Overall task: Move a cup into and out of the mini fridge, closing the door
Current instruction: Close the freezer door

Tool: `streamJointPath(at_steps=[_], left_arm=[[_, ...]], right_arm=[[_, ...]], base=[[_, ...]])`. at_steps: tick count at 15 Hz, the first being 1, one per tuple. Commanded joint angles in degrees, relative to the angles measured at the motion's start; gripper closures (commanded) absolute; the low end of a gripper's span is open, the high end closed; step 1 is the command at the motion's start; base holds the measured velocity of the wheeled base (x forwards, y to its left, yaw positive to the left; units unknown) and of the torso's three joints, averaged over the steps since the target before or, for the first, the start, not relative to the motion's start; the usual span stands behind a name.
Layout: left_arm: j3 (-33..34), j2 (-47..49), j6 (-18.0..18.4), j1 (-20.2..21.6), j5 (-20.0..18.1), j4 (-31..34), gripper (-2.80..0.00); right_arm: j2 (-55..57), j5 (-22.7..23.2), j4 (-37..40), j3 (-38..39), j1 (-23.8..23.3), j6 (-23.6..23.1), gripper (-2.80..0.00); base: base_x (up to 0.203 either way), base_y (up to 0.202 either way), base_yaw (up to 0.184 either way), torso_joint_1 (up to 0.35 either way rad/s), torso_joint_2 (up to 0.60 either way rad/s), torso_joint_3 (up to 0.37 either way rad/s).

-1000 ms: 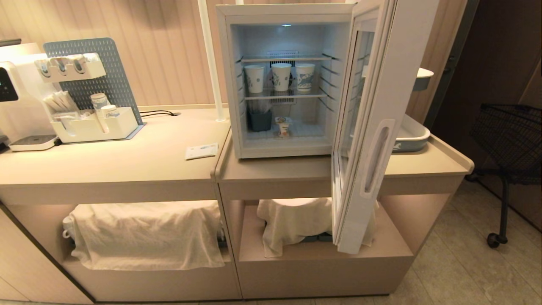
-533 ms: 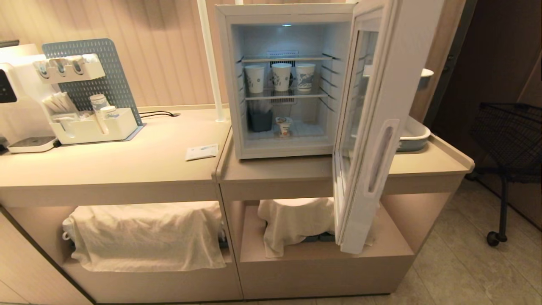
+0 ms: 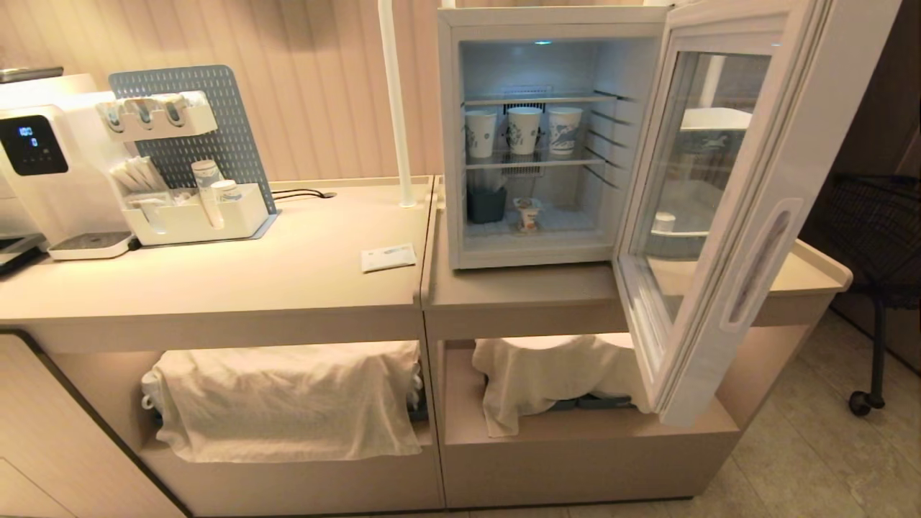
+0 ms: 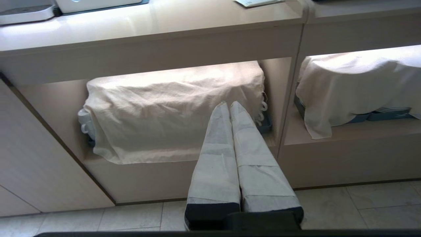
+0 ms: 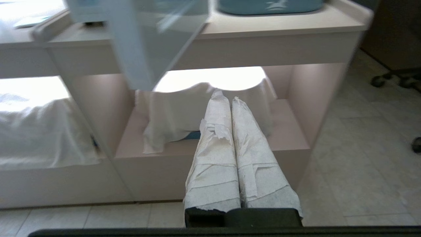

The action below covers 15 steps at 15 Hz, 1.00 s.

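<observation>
The white mini fridge (image 3: 450,144) stands on the right counter with its interior lit. Its glass door (image 3: 755,237) hangs wide open toward me on the right; the door's lower edge (image 5: 138,42) also shows in the right wrist view. The small cup (image 3: 529,214) with orange marks sits on the fridge floor, beside a dark container (image 3: 486,204). Neither arm shows in the head view. My left gripper (image 4: 229,104) is shut and empty, low before the left cabinet's cloth. My right gripper (image 5: 226,94) is shut and empty, low before the right cabinet's shelf.
Three tall patterned paper cups (image 3: 523,130) stand on the fridge's wire shelf. A water dispenser (image 3: 43,173) and a pegboard organiser (image 3: 191,208) are on the left counter, with a packet (image 3: 388,257) near the seam. Cloths (image 3: 288,399) cover the lower shelves. A black cart (image 3: 874,237) stands at right.
The whole head view has shifted: the counter and fridge now sit further right in the picture, and the door glass is seen more face-on. The cup has stayed on the fridge floor.
</observation>
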Motion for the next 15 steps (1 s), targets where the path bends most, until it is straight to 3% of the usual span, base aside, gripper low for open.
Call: streamJointPath(at_steps=[1, 15], left_arm=[[0.0, 0.0, 0.0, 0.0, 0.1, 0.0, 0.0], [0.0, 0.0, 0.4, 0.0, -0.1, 0.2, 0.0]], right_arm=[[0.0, 0.0, 0.0, 0.5, 0.0, 0.1, 0.0], [0.0, 0.0, -0.2, 0.5, 0.0, -0.3, 0.0]], base=[[0.0, 0.189, -0.001, 0.007, 0.01, 0.002], [0.0, 0.19, 0.0, 0.002, 0.0, 0.003]])
